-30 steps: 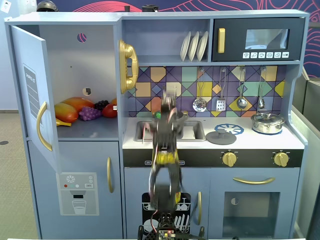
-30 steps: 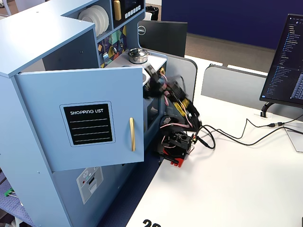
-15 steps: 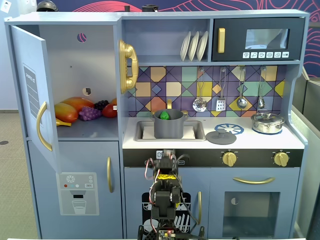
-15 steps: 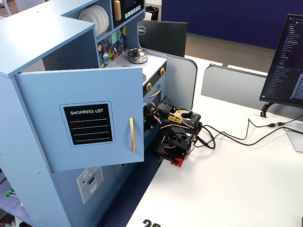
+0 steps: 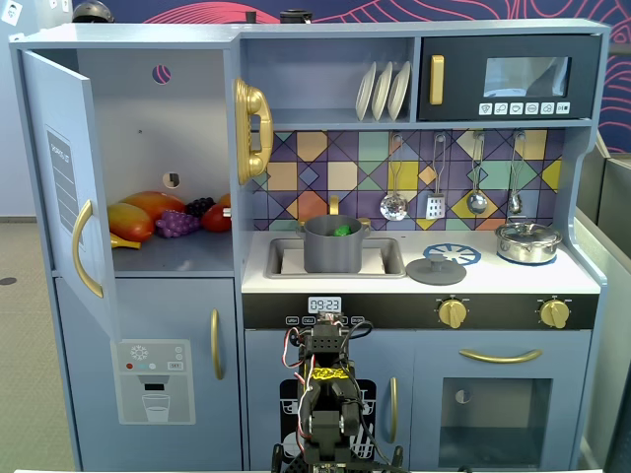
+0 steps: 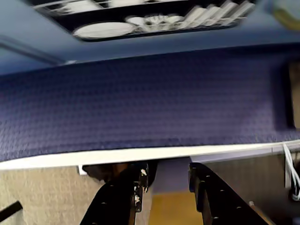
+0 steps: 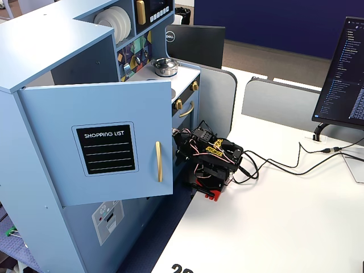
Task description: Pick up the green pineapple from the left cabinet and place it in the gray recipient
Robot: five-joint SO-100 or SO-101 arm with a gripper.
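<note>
green pineapple [image 5: 341,230] inside gray recipient [image 5: 333,246]

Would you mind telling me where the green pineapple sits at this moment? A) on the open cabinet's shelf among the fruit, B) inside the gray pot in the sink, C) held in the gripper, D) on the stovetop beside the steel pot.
B: in a fixed view, the green pineapple shows inside the gray pot, in the sink, away from the folded arm below.

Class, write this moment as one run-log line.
arm: folded low | jaws: open, empty | green pineapple: inside gray recipient in sink | left cabinet: door open
</note>
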